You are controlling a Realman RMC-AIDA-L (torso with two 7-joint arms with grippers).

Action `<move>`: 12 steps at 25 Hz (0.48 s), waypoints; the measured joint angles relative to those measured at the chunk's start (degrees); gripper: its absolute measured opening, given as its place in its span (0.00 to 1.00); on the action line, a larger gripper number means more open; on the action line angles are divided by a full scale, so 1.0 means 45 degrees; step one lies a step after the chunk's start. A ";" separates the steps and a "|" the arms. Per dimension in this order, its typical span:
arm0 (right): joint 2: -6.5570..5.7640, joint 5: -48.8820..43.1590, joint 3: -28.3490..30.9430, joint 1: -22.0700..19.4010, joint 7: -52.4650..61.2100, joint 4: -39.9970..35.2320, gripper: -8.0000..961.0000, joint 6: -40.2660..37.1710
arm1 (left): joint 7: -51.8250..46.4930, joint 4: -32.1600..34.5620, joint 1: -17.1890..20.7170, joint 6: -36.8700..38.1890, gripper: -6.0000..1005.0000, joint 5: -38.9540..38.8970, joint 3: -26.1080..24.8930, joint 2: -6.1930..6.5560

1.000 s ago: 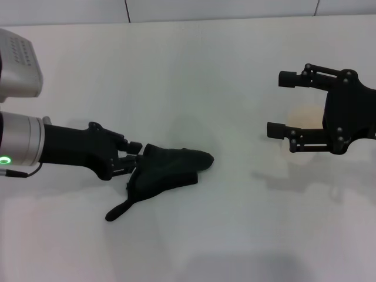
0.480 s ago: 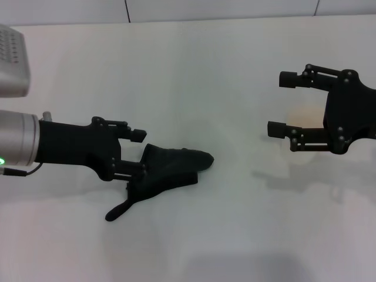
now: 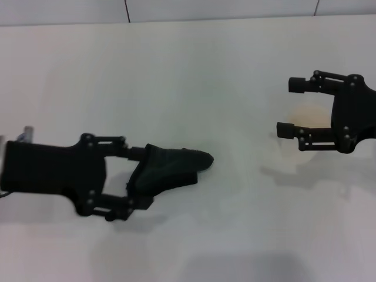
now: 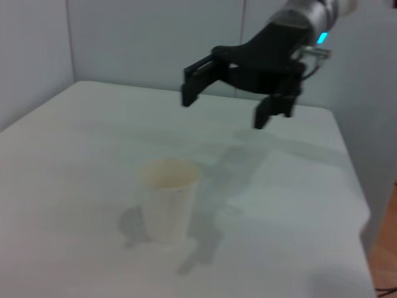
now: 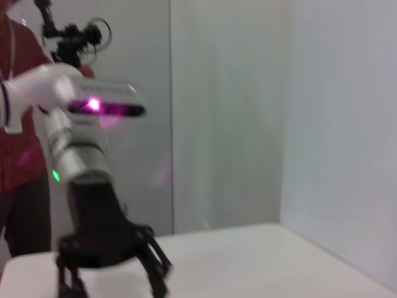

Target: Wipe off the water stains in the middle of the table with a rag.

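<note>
Table: white, broad; no stain discernible on it in any view. Rag: dark, lying left of centre. Left gripper: jaws spread, straddling rag's near edge. Right gripper: spread, idle, hanging well right. Advice: close on thick fold, not tail. Cup: clear in left wrist view only; head view shows faint pale disc behind right gripper.

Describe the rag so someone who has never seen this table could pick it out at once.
On the white table, look left of centre, where the open left gripper straddles one end of a crumpled dark cloth: that is the rag. Unlike the rigid black grippers, it is soft and folded, lying flat on the table, with a rounded tip pointing toward the right gripper.
</note>
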 joint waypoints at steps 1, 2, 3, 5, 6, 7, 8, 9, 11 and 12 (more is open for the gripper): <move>0.0002 -0.0213 0.0107 0.0048 0.0136 0.0024 0.86 -0.0022 | 0.0030 0.0079 0.0060 0.0214 0.81 0.0001 -0.0133 0.0024; -0.0007 -0.0381 0.0192 0.0102 0.0251 0.0042 0.86 -0.0048 | 0.0103 0.0129 0.0107 0.0550 0.81 0.0003 -0.0395 0.0028; -0.0018 -0.0575 0.0263 0.0192 0.0405 0.0072 0.86 -0.0103 | 0.0155 0.0155 0.0142 0.0823 0.81 0.0020 -0.0632 0.0036; -0.0035 -0.0812 0.0306 0.0323 0.0606 0.0111 0.86 -0.0153 | 0.0277 0.0194 0.0227 0.1319 0.80 0.0065 -0.1216 0.0106; -0.0044 -0.1005 0.0314 0.0423 0.0735 0.0135 0.86 -0.0197 | 0.0314 0.0212 0.0280 0.1444 0.80 0.0070 -0.1396 0.0156; -0.0048 -0.1120 0.0315 0.0478 0.0801 0.0144 0.86 -0.0217 | 0.0367 0.0254 0.0364 0.1524 0.80 0.0060 -0.1570 0.0227; -0.0047 -0.1298 0.0316 0.0528 0.0875 0.0152 0.86 -0.0247 | 0.0446 0.0285 0.0423 0.1563 0.80 0.0047 -0.1680 0.0285; -0.0040 -0.1505 0.0316 0.0590 0.0964 0.0158 0.86 -0.0272 | 0.0536 0.0310 0.0471 0.1573 0.80 0.0041 -0.1745 0.0330; -0.0022 -0.1838 0.0320 0.0692 0.1136 0.0167 0.86 -0.0283 | 0.0762 0.0324 0.0492 0.1574 0.80 0.0056 -0.1768 0.0392; -0.0017 -0.1974 0.0322 0.0739 0.1210 0.0169 0.86 -0.0285 | 0.0899 0.0326 0.0482 0.1538 0.80 0.0085 -0.1769 0.0422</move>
